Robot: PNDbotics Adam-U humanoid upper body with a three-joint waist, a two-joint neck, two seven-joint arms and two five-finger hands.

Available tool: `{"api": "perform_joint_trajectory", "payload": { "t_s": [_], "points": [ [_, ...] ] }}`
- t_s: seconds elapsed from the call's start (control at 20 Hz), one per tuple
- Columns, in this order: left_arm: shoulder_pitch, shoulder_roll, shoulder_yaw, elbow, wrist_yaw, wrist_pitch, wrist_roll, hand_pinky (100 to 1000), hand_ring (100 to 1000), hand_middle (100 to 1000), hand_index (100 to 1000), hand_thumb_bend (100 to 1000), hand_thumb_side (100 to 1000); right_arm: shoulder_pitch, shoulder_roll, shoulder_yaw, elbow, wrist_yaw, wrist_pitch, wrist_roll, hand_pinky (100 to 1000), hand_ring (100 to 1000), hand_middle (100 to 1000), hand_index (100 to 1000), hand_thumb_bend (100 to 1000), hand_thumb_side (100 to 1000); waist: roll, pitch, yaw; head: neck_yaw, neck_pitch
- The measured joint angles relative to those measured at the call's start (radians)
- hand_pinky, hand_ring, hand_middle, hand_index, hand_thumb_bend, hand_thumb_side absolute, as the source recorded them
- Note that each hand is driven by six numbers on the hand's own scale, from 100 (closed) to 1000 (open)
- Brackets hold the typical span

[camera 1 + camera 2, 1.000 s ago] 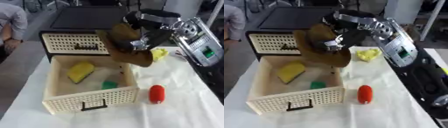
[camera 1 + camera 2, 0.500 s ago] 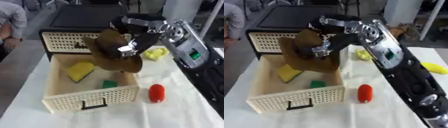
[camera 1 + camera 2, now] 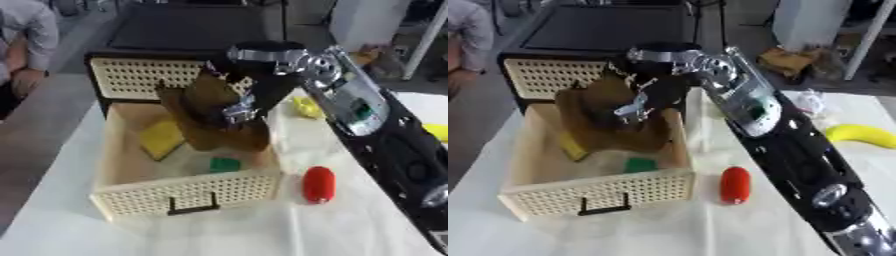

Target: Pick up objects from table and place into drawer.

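— What is seen of the drawer [image 3: 188,195]?
— A cream drawer with perforated walls and a dark handle on its front is pulled open from a dark cabinet [image 3: 140,75].
— What is held in it?
— A yellow block [image 3: 162,138] is lain against the left side, tilted, and a small green piece [image 3: 224,164] is set near the front wall. A brown, floppy object [image 3: 214,117] is held over the drawer's right half by the right hand [image 3: 249,97], whose fingers are curled on it.
— What is left on the table?
— A red oval object [image 3: 318,184] is lain just right of the drawer, a yellow item [image 3: 307,107] farther back, and a banana [image 3: 861,135] well to the right.
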Motion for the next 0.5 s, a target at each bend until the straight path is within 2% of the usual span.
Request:
{"api": "perform_joint_trajectory", "payload": {
  "t_s": [0.3,0.35,0.4,0.5],
  "points": [
    [-0.005,-0.008,0.000,0.000,-0.001,0.005,-0.004,322,515,508,794,100,993,-0.003,0.018,-0.005,0.049,0.023,0.002,0.009,551,767,537,673,499,448,0.000,0.010,0.005,-0.003,-0.001],
    [-0.005,-0.010,0.000,0.000,-0.002,0.005,-0.004,321,514,508,794,100,993,-0.003,0.022,-0.008,0.056,0.031,-0.001,0.006,550,767,537,674,475,369,0.000,0.012,0.005,-0.004,-0.001],
    [-0.005,-0.010,0.000,0.000,-0.003,0.006,-0.005,321,514,507,794,100,993,-0.003,0.027,-0.008,0.063,0.039,-0.003,0.004,550,767,537,674,497,444,0.000,0.012,0.006,-0.005,-0.002],
    [-0.005,-0.015,0.000,0.000,-0.005,0.008,-0.006,321,514,507,794,100,992,-0.003,0.037,-0.008,0.076,0.054,-0.007,-0.002,549,767,538,674,495,432,0.000,0.013,0.008,-0.010,-0.005]
  ]
}}
